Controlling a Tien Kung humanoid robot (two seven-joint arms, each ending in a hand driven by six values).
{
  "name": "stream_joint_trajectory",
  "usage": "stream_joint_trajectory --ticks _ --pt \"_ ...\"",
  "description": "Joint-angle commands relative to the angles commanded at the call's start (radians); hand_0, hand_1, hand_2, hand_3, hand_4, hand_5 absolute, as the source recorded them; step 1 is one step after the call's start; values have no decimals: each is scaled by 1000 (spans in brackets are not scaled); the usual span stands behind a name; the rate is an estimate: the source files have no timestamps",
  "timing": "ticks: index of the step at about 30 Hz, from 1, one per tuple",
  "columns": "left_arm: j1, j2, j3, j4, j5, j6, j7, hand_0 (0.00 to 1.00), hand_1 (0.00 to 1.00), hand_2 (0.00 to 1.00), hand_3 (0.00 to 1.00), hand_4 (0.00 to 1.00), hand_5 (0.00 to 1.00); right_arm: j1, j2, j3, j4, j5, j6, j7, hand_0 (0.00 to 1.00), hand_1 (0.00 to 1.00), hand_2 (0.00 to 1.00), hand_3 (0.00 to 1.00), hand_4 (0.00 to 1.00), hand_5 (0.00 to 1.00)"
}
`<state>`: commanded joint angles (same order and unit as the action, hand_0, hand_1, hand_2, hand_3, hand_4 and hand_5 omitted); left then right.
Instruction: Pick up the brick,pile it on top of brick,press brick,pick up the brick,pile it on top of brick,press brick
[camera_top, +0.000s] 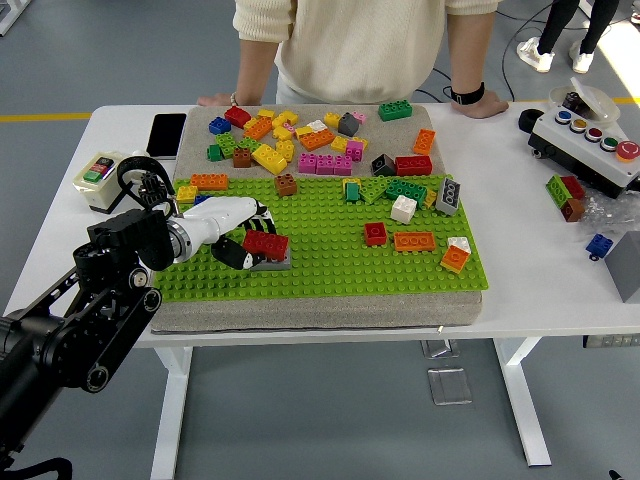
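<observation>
My left hand (243, 236) reaches in from the left over the green baseplate (330, 260). Its white and black fingers curl around a red brick (266, 244) that sits on top of a grey brick (272, 263) on the plate's left part. The thumb lies below the red brick, the other fingers behind it. More loose bricks lie further right on the plate: a small red one (375, 233), an orange one (414, 241) and a white one (403, 208). My right arm is out of the picture.
Several loose bricks are heaped on the grey mat (310, 135) behind the plate. A person stands at the far side with both hands (478, 102) resting on the table. A phone (166, 134), a small box (101, 178) at left, a button box (590, 143) at right.
</observation>
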<state>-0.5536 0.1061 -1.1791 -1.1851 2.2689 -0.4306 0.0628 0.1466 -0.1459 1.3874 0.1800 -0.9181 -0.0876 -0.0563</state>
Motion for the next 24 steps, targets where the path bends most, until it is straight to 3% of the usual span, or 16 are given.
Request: stream_joint_trajectory --ticks 24 --pt "7 -14 7 -14 0 -7 89 668 624 606 549 513 104 1 -1 -7 0 0 -1 -2 754 687 733 737 998 640"
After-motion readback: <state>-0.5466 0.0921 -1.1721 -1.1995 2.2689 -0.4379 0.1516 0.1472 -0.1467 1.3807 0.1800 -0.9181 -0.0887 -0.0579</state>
